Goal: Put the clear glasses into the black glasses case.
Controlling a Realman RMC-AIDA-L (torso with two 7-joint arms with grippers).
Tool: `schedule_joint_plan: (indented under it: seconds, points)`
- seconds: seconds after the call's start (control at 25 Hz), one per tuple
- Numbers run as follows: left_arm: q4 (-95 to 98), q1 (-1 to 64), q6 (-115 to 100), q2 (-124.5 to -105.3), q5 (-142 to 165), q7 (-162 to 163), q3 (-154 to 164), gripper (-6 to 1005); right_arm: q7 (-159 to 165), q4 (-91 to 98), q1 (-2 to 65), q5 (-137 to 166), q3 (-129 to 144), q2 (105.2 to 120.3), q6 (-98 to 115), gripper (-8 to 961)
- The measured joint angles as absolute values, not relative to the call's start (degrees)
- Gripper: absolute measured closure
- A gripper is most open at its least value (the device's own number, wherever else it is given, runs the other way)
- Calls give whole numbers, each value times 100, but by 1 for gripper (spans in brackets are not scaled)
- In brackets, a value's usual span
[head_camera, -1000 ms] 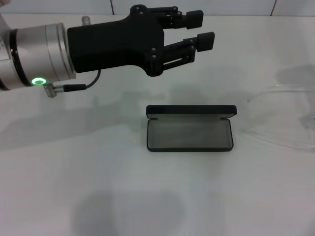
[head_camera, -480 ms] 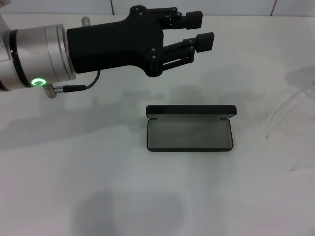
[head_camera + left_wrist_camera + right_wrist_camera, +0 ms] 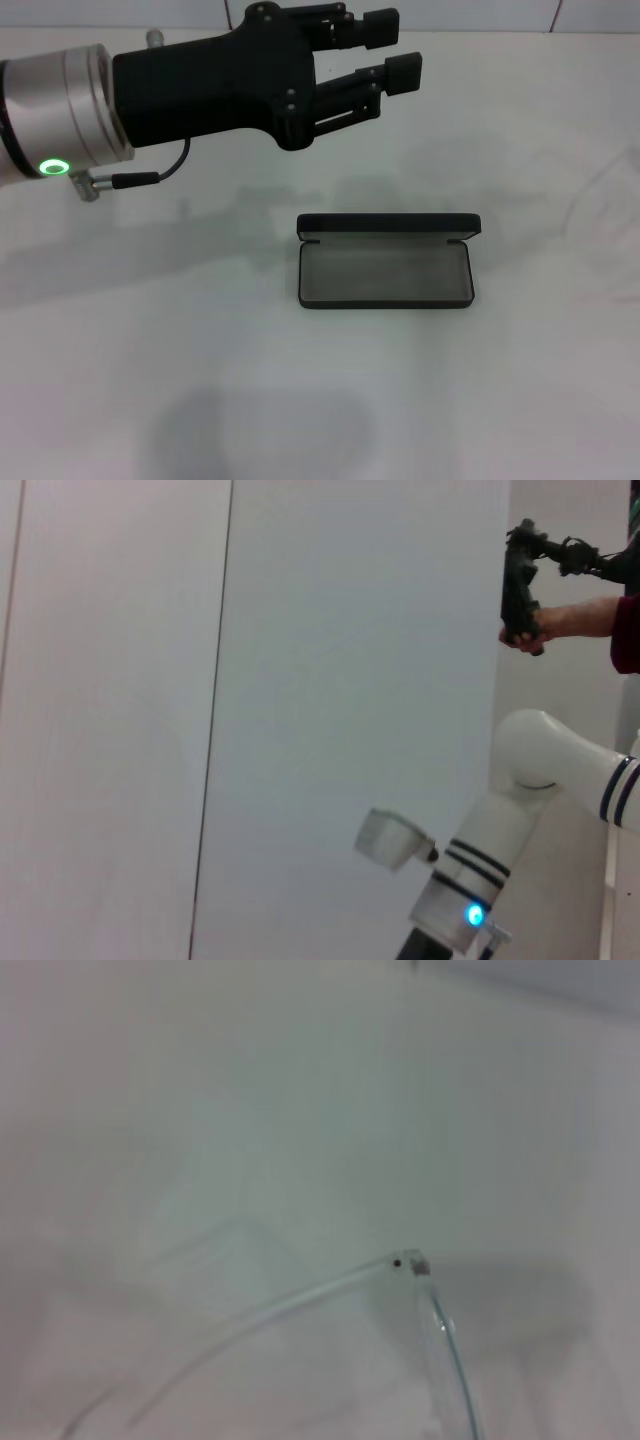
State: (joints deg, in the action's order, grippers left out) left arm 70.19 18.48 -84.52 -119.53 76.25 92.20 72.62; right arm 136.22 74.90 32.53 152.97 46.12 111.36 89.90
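Glasses (image 3: pixel 300 1305) show only in my right wrist view, close up over the white table (image 3: pixel 500 400); that gripper is holding them. My left gripper (image 3: pixel 392 45) hovers spread, behind the open case (image 3: pixel 386 262).

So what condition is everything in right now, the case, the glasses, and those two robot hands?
black glasses case: lid open, lying flat on the table, grey inside empty.
clear glasses: not in the case; seen close in the right wrist view with one arm unfolded, above the table.
left gripper: fingers open, holding nothing, above the table behind the case.
right gripper: closed on the glasses.
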Motion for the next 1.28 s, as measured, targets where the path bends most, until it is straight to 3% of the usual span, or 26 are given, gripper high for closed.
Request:
schedule_joint_plan:
  seconds: [0.4,0.48,0.64,0.76,1.04,1.28]
  points:
    - [6965,1876,-8705,-11973,7169,9091,7337,598,11673,8477,2867,13351,2430,11193,10534,837]
    - [6868,1898,-8813,-11974,6943,8993,7348,604,11280,8578,2714,12757,2150,11258,10843,837]
    - [6504,2003,-9095,-11973,6468,8757,7393,698,10734,8600,2427,11609,1809,11495,11343,836]
    - [6132,2116,-9371,-11984,6200,8546,7441,769,10514,8421,2272,10853,1901,11588,11551,836]
    - [5124,2479,-10011,-11980,5622,7898,7844,870,10274,7421,2416,10164,2573,11558,11594,835]
    - [4978,2575,-10074,-11977,5694,7752,8157,882,9803,6674,2596,10088,4023,11584,10864,834]
